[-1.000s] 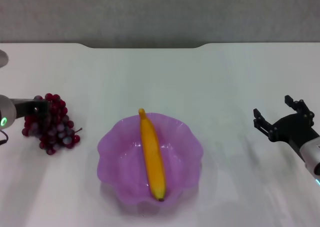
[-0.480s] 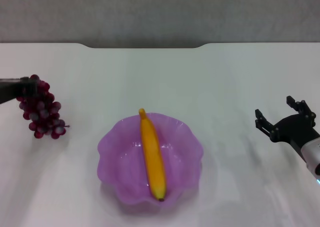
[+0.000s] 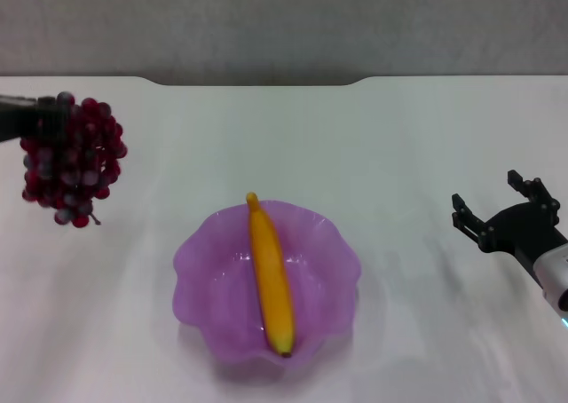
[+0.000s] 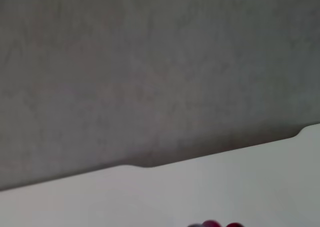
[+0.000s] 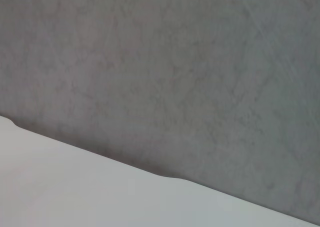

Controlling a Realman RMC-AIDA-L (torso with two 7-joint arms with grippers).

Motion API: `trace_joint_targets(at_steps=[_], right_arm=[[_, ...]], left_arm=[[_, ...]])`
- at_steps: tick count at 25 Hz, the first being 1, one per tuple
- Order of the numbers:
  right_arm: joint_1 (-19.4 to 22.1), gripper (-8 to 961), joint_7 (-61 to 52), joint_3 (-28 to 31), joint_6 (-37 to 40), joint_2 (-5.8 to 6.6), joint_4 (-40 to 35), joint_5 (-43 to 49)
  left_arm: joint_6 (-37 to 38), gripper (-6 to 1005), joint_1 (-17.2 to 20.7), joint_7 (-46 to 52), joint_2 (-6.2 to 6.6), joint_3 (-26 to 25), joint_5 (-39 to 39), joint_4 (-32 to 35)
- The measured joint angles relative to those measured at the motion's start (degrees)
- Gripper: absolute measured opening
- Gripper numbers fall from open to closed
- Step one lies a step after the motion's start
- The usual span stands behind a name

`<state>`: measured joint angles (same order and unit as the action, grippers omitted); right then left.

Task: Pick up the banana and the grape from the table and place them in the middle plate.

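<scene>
In the head view the banana lies lengthwise in the purple scalloped middle plate at the front centre of the white table. My left gripper at the far left is shut on the top of the grape bunch and holds it up in the air, left of the plate. A few grapes show at the edge of the left wrist view. My right gripper is open and empty low at the right, apart from the plate.
The table's far edge has a shallow notch with a grey wall behind it. The right wrist view shows only the wall and a strip of table.
My left gripper has lifted the grape bunch off the table, up and slightly left. The banana, the plate and the right arm have not moved.
</scene>
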<state>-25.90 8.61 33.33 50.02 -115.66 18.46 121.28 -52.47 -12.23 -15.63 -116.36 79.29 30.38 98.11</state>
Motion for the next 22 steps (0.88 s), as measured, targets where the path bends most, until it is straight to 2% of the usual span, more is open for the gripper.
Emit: trace_joint_targets(at_steps=[6,10,18,22], right_arm=[[0.0,891,0.0,0.2,-0.1,0.00,0.0,0.0],[-0.1,891,0.0,0.2,-0.2,0.00,0.0,0.0],[-0.1,891,0.0,0.3,-0.3,0.00,0.0,0.0],[-0.1,891,0.0,0.3,-0.3,0.00,0.0,0.0]], left_arm=[[-8.0,115,0.2,-5.1,-0.03,-2.3,7.0,7.2],[-12.1,108,-0.1,-7.0,-0.01,-2.1,8.3,9.7],[-17.3,106,-0.6,-9.7,-0.18,2.7,11.8,14.6],[-17.3,106,-0.6,-11.0,-0.19,4.9,12.8,14.5]])
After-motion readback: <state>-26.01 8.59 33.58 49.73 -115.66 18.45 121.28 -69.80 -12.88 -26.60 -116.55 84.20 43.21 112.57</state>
